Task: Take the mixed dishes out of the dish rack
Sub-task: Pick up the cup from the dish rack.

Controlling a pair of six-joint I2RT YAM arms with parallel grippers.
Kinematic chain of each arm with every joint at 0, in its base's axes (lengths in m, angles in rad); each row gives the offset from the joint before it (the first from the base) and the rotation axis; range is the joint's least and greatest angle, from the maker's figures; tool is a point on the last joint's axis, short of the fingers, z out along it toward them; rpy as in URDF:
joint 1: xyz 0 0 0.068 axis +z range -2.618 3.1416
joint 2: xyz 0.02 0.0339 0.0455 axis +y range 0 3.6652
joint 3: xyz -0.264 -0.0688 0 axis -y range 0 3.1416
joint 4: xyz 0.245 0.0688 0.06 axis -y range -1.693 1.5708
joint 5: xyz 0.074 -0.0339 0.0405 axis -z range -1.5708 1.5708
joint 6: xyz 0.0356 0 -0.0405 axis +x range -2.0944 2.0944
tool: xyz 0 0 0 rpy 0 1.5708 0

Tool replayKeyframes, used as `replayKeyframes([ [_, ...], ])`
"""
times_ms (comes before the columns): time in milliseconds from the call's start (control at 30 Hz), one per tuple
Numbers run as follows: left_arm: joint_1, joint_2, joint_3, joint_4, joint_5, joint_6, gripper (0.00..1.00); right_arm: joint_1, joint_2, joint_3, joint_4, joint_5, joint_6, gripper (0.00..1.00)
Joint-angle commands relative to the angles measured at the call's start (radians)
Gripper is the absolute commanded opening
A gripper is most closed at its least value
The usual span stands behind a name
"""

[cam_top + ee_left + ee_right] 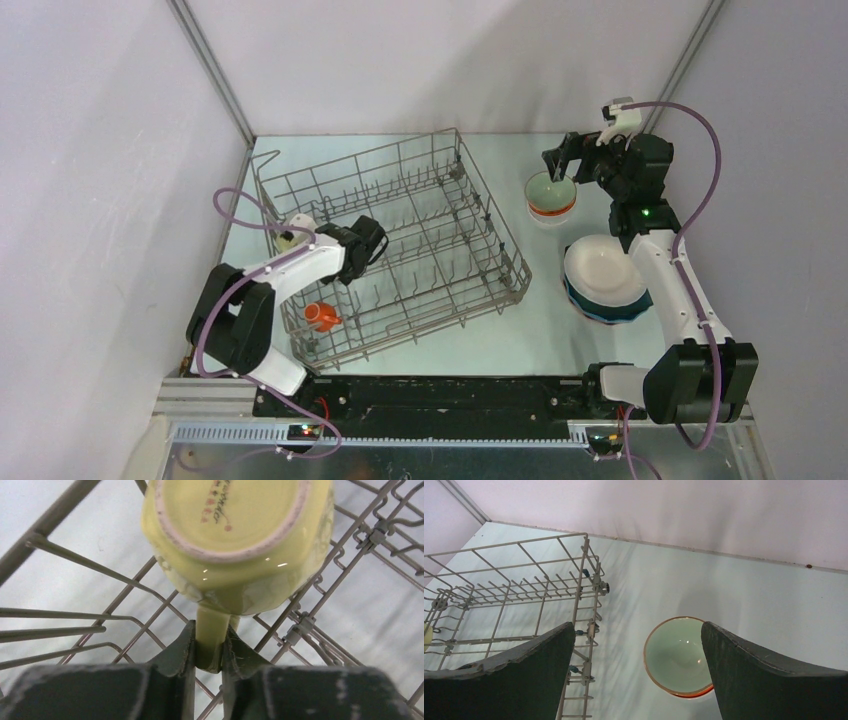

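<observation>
Top view. Shows the dish rack [495,225] set askew on the table [440,345], with an orange mug [322,316] in its near left corner. Shows the left gripper [300,238] inside the dish rack at a yellow cup [289,236]. Further right, well apart from the dish rack, shows the right gripper [562,172] just above a green bowl [549,190] stacked on others, with a pile of plates [603,272] nearer the arm bases.

Left wrist. Shows the left gripper [208,652] clenched on the handle of the yellow cup [235,545], cup bottom towards the camera, over the dish rack [75,560] wires.

Right wrist. Shows the right gripper [636,630] spread wide, gripping nothing, above the green bowl [676,655]; dish rack [589,575] off to the left.
</observation>
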Motion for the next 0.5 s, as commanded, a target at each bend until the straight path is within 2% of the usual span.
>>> replayKeyframes([
  [0, 0.011, -0.014, -0.016, -0.034, -0.053, -0.070, 0.10, -0.006, 0.001, 0.004, 0.043, 0.001, 0.006, 1.00],
  [33, 0.011, -0.024, -0.020, -0.037, -0.053, -0.072, 0.03, -0.006, 0.000, 0.004, 0.043, 0.001, 0.007, 1.00],
  [100, 0.011, -0.041, -0.024, -0.043, -0.055, -0.074, 0.00, -0.006, 0.003, 0.004, 0.044, 0.001, 0.006, 1.00],
  [267, 0.009, -0.093, -0.021, -0.057, -0.064, -0.048, 0.00, -0.006, 0.003, 0.004, 0.045, 0.000, 0.008, 1.00],
  [467, -0.012, -0.170, -0.006, 0.035, -0.052, 0.146, 0.00, -0.006, 0.004, 0.004, 0.045, -0.001, 0.010, 1.00],
])
